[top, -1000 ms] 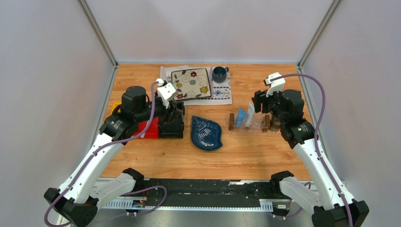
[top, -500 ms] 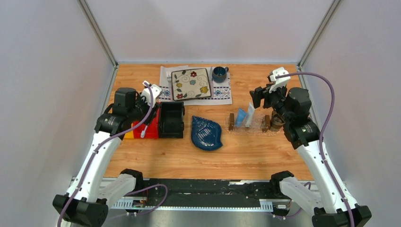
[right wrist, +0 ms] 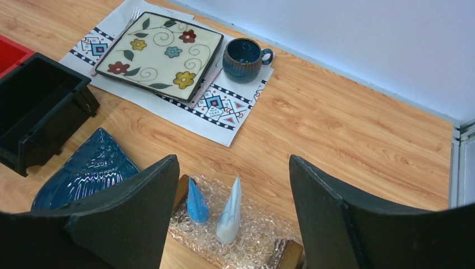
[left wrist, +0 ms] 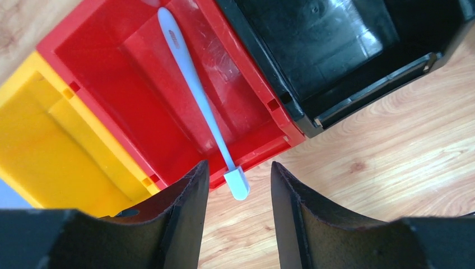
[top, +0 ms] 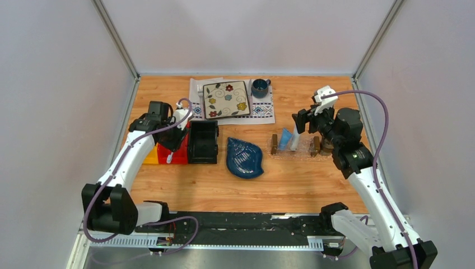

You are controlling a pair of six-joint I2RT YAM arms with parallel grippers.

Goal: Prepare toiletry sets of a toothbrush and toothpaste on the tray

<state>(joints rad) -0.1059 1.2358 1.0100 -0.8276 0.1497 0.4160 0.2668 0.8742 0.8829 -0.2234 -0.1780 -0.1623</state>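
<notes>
The pale toothbrush lies slanted in the red bin. Its head end sticks out over the bin's front rim. My left gripper hangs open just above that end, a finger on each side with a gap to both. From above, the toothbrush shows under the left gripper. Two toothpaste tubes stand upright in the clear tray, a light blue tube and a white-grey tube. My right gripper is open above them, holding nothing. In the top view the tray sits below the right gripper.
A yellow bin and a black bin flank the red bin. A dark blue leaf-shaped dish lies mid-table. At the back, a placemat carries a flowered plate, a fork and a blue mug.
The left gripper has swung left from over the black bin to the toothbrush end at the red bin. The right gripper has opened wider.
</notes>
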